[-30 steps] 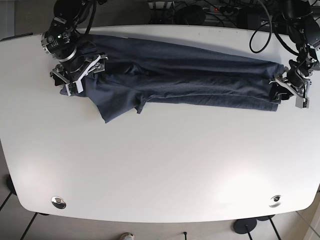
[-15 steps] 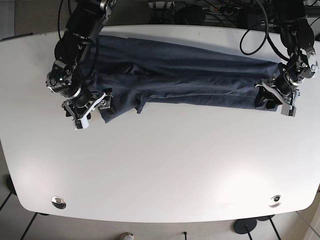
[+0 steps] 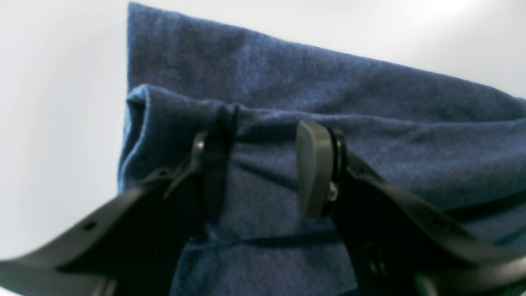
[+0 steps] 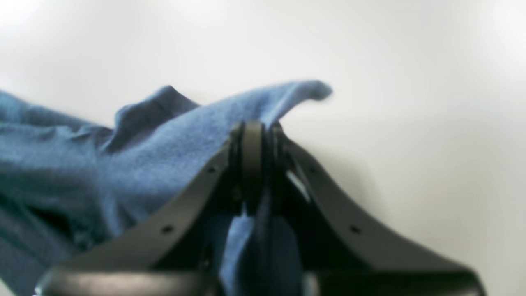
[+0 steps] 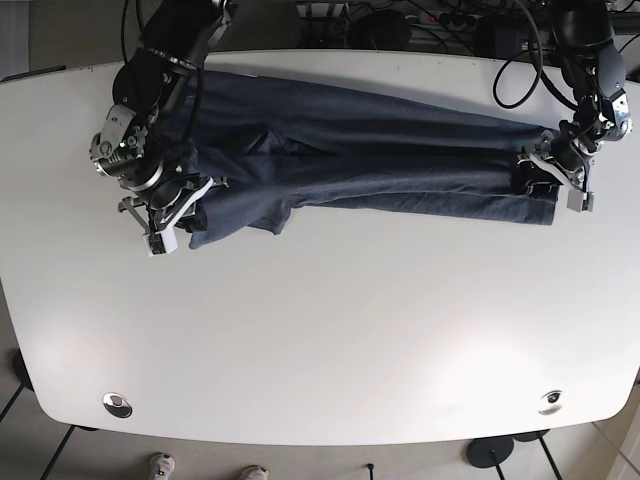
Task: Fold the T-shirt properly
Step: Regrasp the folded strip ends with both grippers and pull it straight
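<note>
So the dark blue cotton T-shirt [image 5: 350, 150] lies lengthwise along the white table's [image 5: 320, 330] far edge; right gripper [image 4: 252, 139] is clamped on its sleeve-end cloth, left gripper [image 3: 263, 164] sits fingers apart over the opposite hem

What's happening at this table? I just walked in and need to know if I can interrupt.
A two-armed robot is partway through folding a dark blue cotton T-shirt that lies stretched across a white table. The right gripper has its jaws shut on the cloth at one end. The left gripper sits over the other end with its jaws apart, fabric between them. The fold is not finished.
</note>
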Available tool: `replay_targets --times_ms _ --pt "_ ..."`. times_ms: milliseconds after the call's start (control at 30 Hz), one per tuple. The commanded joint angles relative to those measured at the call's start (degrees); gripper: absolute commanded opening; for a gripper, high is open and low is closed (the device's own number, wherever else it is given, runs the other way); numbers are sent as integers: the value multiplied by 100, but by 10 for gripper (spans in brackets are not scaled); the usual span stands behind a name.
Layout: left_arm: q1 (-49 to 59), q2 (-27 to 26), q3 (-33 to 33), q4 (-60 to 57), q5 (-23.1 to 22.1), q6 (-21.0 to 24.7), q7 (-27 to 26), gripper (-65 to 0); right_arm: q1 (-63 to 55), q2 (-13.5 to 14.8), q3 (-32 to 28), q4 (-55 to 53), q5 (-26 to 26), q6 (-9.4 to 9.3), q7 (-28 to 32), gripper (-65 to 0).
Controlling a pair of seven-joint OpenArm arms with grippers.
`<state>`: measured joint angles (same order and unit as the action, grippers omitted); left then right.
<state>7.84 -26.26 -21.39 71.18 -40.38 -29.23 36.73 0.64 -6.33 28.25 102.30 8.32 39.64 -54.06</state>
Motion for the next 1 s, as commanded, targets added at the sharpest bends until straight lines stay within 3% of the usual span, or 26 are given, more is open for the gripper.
replay_targets --times_ms 33,133,300,433,600,700,733,833,900,1000 --pt "21 -77 -11 8 333 79 217 -394 -157 -22 -7 746 113 36 -163 -617" --pt "12 -60 -11 8 790 71 217 -394 -649 -136 28 1300 113 36 -339 -617" --pt "12 90 -46 16 1001 71 217 -394 -1300 -145 37 1308 166 36 -312 -631" --pt "12 90 -46 25 1018 71 217 -394 -1774 -136 696 1291 966 36 -304 -629" --pt "12 63 -46 34 1009 62 217 -394 -1985 -110 1469 1291 1072 36 -304 -612" --pt "12 55 -55 60 983 62 226 -394 -2117 -110 1654 1343 1098 36 -312 -461" --pt "12 55 -55 271 983 62 235 -394 -2152 -101 1760 1405 1353 36 -295 -344" --pt "56 63 -63 1027 983 62 252 -394 -2293 136 1716 1414 2206 36 -224 -166" --pt "74 81 -72 1484 983 62 261 -394 -2355 242 1329 1414 2636 36 -216 -136" --pt "267 116 -63 2117 983 62 261 -394 -2346 453 529 1387 2716 36 -198 -136"
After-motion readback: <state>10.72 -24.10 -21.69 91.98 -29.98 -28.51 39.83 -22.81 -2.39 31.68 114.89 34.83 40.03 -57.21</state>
